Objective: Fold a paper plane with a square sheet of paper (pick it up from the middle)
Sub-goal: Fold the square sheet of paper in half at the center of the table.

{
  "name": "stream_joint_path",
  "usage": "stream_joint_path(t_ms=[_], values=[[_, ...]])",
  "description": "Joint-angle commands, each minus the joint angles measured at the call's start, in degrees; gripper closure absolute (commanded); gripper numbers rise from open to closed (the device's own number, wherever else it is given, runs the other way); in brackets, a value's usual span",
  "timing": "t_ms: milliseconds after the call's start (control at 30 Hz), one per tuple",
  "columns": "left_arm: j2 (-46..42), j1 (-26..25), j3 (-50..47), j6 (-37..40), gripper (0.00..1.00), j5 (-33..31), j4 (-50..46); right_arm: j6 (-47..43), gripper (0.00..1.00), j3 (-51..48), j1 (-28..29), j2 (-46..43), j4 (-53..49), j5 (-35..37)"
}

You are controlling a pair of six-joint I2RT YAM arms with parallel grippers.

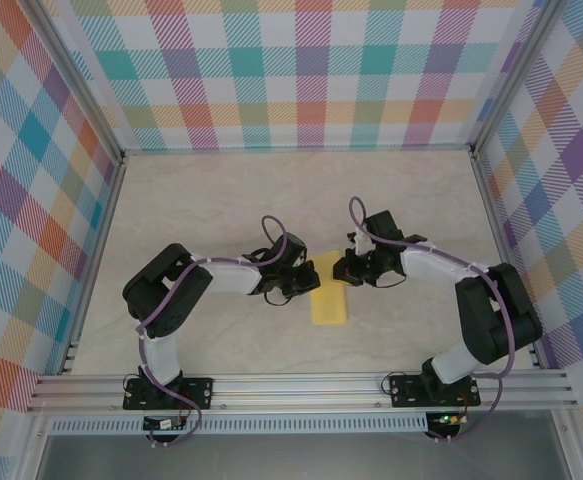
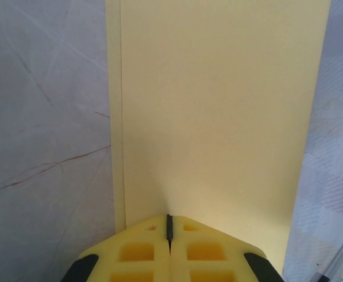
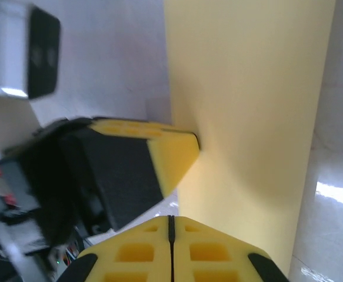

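The square sheet of paper [image 1: 329, 300] lies on the table between the two arms, folded into a narrow bright-yellow rectangle. From the left, my left gripper [image 1: 307, 287] reaches its left edge, shut. In the left wrist view the closed tips [image 2: 169, 218] rest against the paper [image 2: 218, 106], where a second layer's edge runs along the left side. My right gripper [image 1: 343, 268] is shut at the paper's upper right. In the right wrist view its closed tips [image 3: 171, 218] sit just beside the paper [image 3: 247, 88], with the left gripper's fingers [image 3: 171, 150] touching the sheet's edge. I see no paper between either pair of jaws.
The pale marbled tabletop [image 1: 221, 200] is boxed in by plaid walls [image 1: 291, 70] at the back and both sides. An aluminium rail [image 1: 291, 385] with the arm bases runs along the near edge. The two grippers are very close together over the paper.
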Motion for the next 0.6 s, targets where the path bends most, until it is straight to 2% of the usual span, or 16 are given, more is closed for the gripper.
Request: stream_joint_path(t_ms=[0,67,567], values=[[2.53,-1.1,-1.37,1.04,1.0,-1.92,-5.92,-0.34,0.97,-1.62,-1.23,1.34,5.07,-6.25],[2.6,-1.12,-1.31,1.12,1.0,-1.96,-6.02,-0.59,0.98,-2.16,-1.76,2.73,6.52,-8.33],[2.72,-1.14,-1.31,1.21,1.0,-2.34,-7.03,-7.0,0.96,-7.12,-7.45,9.22,9.27,-9.85]])
